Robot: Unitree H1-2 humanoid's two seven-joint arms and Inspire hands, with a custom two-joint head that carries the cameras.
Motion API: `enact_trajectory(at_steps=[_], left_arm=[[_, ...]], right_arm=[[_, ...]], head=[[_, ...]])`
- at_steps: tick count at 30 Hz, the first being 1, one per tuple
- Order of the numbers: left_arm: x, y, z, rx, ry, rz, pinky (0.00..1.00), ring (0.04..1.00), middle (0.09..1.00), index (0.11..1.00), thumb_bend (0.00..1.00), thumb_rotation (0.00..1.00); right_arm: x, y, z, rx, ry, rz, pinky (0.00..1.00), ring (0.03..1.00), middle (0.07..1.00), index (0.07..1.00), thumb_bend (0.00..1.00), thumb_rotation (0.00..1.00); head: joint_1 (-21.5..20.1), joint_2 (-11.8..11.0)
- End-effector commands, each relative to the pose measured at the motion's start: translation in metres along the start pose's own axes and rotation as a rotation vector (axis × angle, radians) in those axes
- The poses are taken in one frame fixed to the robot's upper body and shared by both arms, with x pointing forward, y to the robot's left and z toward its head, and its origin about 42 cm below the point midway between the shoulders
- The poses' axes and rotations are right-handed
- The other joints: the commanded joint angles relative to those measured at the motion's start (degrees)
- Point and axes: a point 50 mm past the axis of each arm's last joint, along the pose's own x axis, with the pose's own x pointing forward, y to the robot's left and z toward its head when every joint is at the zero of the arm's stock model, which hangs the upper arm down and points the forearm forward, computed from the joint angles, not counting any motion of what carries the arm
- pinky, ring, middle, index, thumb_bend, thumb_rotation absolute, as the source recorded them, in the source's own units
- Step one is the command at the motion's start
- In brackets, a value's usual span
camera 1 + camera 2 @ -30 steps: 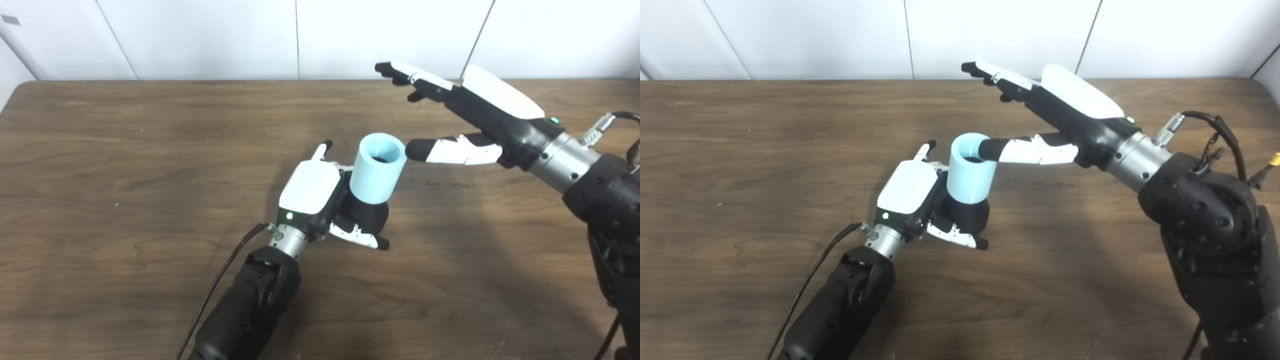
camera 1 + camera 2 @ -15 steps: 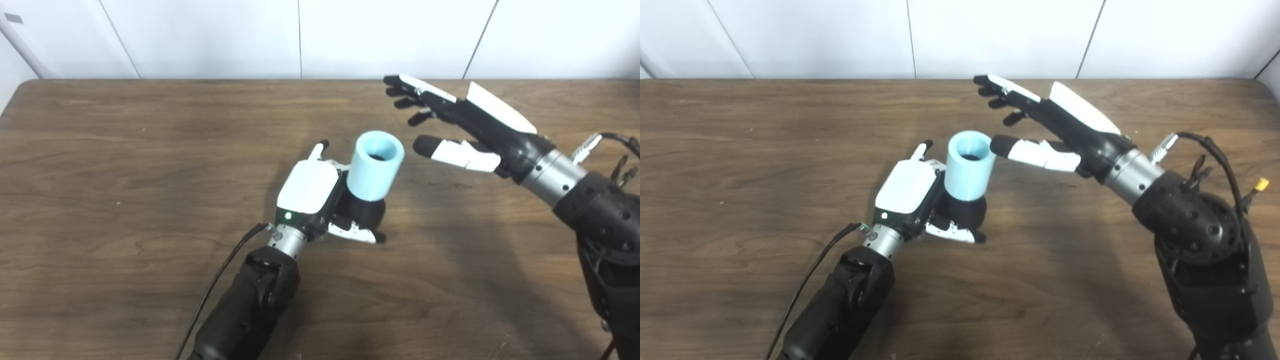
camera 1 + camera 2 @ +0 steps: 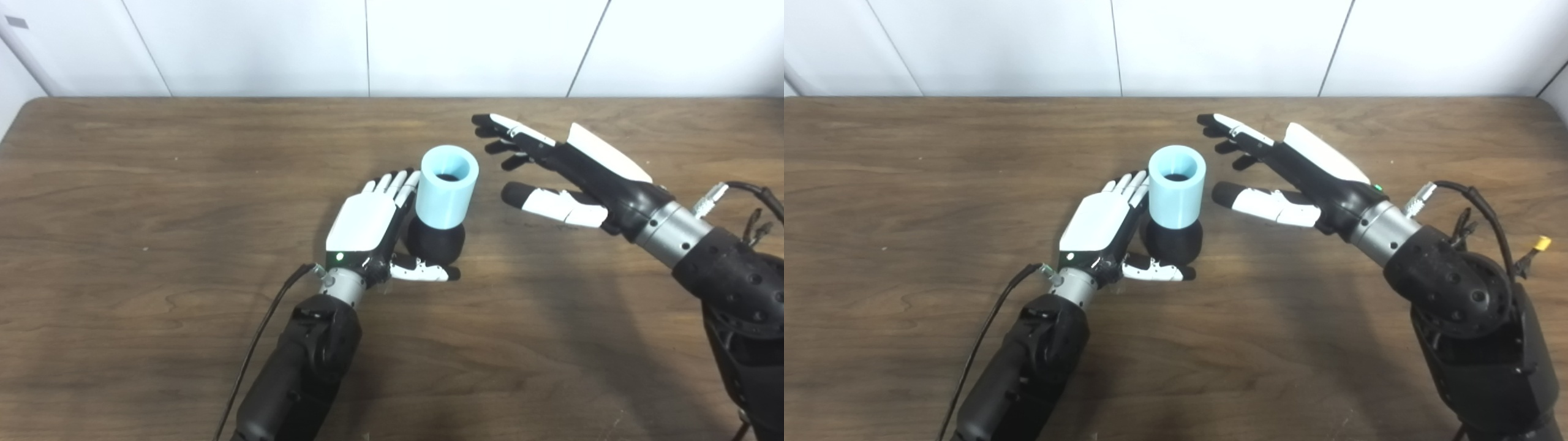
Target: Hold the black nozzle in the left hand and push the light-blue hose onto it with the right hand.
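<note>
On the wooden table [image 3: 153, 184], near its middle, the black nozzle [image 3: 435, 241] is stood upright with the light-blue hose [image 3: 446, 186] seated on top of it (open end up). The left hand [image 3: 370, 223] is laid just beside the pair, fingers straightened and spread, nothing gripped. The right hand [image 3: 569, 177] is held apart from the hose, fingers extended and empty

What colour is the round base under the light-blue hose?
Black. The nozzle under the light-blue hose shows best in the right eye view.
</note>
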Motion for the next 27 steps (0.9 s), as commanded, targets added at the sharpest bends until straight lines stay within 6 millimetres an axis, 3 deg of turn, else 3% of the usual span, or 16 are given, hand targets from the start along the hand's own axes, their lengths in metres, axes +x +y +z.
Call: enact_trajectory(at_steps=[1, 5, 10, 15, 20, 22, 27], left_arm=[[0.01, 0.02, 0.012, -0.01, -0.031, 0.071, 1.0, 1.0, 1.0, 1.0, 1.0, 0.5], [0.014, 0.031, 0.007, -0.005, 0.006, 0.083, 1.0, 1.0, 1.0, 1.0, 1.0, 0.54], [0.011, 0.059, -0.01, -0.08, -0.005, 0.131, 1.0, 1.0, 1.0, 1.0, 1.0, 0.59], [-0.004, 0.091, -0.039, -0.074, -0.082, 0.273, 0.99, 1.0, 1.0, 1.0, 0.98, 0.67], [-0.024, 0.11, -0.06, -0.195, -0.04, 0.353, 0.88, 0.966, 0.994, 0.994, 0.84, 0.61], [-0.036, 0.115, -0.063, -0.272, -0.004, 0.355, 0.87, 0.97, 0.999, 0.999, 0.71, 0.62], [-0.066, 0.119, -0.066, -0.503, 0.071, 0.349, 0.9, 0.965, 0.997, 1.0, 0.49, 0.86]], right_arm=[[-0.001, -0.012, 0.005, -0.055, -0.019, -0.045, 0.78, 0.875, 0.926, 0.961, 0.57, 1.0], [0.0, -0.011, 0.003, -0.046, -0.025, -0.048, 0.78, 0.872, 0.919, 0.954, 0.56, 1.0], [0.002, -0.006, -0.002, -0.002, 0.005, -0.069, 0.76, 0.858, 0.914, 0.956, 0.58, 1.0], [0.002, 0.011, -0.032, 0.212, 0.052, -0.15, 0.74, 0.88, 0.946, 0.998, 0.55, 1.0], [0.0, 0.026, -0.057, 0.434, 0.058, -0.218, 0.83, 0.975, 0.999, 1.0, 0.55, 1.0], [-0.001, 0.029, -0.063, 0.524, 0.071, -0.248, 0.88, 0.992, 1.0, 1.0, 0.58, 1.0], [-0.011, 0.036, -0.073, 0.683, 0.118, -0.352, 0.93, 0.992, 1.0, 1.0, 0.56, 1.0]], head=[[0.0, 0.03], [0.54, -0.14], [1.66, -0.33], [2.23, -0.42], [2.16, -0.66], [2.09, -0.7], [1.71, -1.45]])
